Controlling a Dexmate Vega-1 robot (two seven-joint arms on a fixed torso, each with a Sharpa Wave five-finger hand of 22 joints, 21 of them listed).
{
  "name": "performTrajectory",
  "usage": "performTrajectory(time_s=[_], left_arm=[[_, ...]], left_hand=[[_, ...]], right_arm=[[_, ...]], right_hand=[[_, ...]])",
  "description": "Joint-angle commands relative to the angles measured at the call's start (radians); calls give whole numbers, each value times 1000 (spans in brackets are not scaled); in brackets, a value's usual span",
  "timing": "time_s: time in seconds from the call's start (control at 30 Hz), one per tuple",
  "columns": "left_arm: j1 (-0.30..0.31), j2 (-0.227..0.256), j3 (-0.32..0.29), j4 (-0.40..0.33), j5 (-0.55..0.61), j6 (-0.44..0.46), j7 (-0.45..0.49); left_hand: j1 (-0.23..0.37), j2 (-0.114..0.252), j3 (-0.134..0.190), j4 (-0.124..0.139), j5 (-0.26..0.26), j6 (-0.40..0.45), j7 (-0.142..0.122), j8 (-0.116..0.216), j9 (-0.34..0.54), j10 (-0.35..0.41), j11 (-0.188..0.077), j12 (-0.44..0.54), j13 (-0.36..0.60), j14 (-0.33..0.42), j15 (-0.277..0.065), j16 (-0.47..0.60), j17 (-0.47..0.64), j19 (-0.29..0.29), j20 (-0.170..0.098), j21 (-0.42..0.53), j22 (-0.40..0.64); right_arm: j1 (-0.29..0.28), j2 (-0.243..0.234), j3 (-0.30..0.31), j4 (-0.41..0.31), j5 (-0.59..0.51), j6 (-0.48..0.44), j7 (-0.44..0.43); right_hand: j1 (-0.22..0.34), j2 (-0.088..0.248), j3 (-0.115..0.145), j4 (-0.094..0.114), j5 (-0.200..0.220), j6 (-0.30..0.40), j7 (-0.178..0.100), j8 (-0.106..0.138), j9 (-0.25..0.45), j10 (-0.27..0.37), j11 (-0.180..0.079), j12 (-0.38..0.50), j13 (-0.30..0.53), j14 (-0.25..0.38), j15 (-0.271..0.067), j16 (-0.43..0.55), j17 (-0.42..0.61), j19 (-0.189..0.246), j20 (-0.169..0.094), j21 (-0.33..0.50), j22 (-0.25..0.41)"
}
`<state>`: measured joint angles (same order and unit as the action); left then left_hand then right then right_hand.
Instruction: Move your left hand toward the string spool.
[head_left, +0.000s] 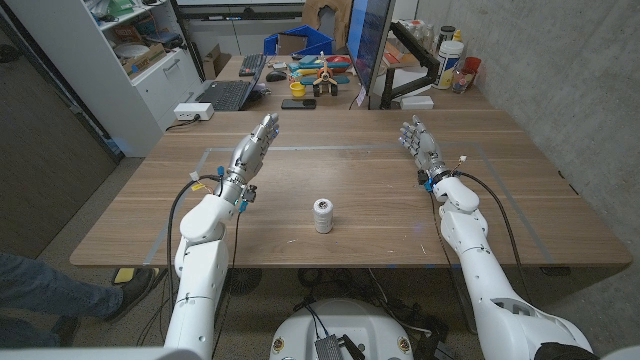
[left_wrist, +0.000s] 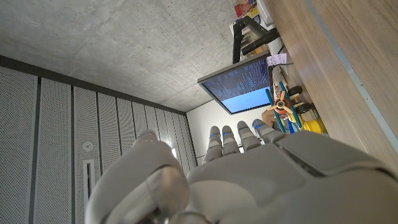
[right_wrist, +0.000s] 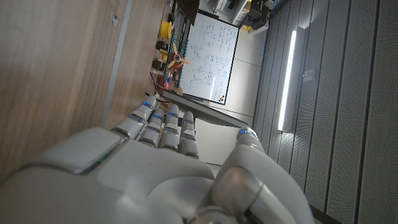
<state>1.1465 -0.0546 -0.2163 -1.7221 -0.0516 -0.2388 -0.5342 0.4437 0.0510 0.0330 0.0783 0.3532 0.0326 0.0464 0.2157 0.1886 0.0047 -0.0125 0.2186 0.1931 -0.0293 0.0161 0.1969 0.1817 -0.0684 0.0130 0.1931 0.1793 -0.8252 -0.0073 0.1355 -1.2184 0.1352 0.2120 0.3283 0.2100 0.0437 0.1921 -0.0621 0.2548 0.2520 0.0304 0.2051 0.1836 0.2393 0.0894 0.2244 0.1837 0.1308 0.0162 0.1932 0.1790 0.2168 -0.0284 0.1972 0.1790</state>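
Note:
The string spool (head_left: 323, 215), a small white upright cylinder with a dark top, stands near the middle of the wooden table (head_left: 350, 170), toward the front edge. My left hand (head_left: 252, 150) is raised over the table behind and to the left of the spool, well apart from it, fingers stretched out and holding nothing. My right hand (head_left: 419, 142) hovers at the far right side, fingers also extended and empty. The left wrist view shows the palm side of my left hand (left_wrist: 261, 174); the right wrist view shows the palm side of my right hand (right_wrist: 155, 168).
A monitor (head_left: 372, 45) on a stand rises at the table's far edge. Behind it lie a laptop (head_left: 228, 93), colourful toys (head_left: 318, 72) and bottles (head_left: 452, 60). A person's leg and shoe (head_left: 60, 295) are at the lower left, beside the table.

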Motion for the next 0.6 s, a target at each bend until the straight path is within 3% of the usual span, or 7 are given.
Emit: performTrajectory(time_s=[0.03,0.6], left_arm=[[27,2,11,-23,20,-16,3],[77,10,36,-61,42,-48,-7]], left_hand=[[15,-1,-2,-6,3,6,-1,8,2,9,-2,1,2,6,2,-1,2,-2,7,7,2],[30,2,1,-14,2,12,-4,7,2,12,-4,1,2,9,0,-2,2,-6,17,6,2]], right_arm=[[7,2,3,5,2,11,-2],[0,6,4,-12,6,17,-11]], right_hand=[[10,2,3,-6,-3,7,-1,1,6,9,-5,6,4,10,2,-3,5,-1,-2,1,5],[9,2,2,-7,-3,11,-1,1,6,12,-6,6,5,13,0,-3,5,-4,0,0,5]])
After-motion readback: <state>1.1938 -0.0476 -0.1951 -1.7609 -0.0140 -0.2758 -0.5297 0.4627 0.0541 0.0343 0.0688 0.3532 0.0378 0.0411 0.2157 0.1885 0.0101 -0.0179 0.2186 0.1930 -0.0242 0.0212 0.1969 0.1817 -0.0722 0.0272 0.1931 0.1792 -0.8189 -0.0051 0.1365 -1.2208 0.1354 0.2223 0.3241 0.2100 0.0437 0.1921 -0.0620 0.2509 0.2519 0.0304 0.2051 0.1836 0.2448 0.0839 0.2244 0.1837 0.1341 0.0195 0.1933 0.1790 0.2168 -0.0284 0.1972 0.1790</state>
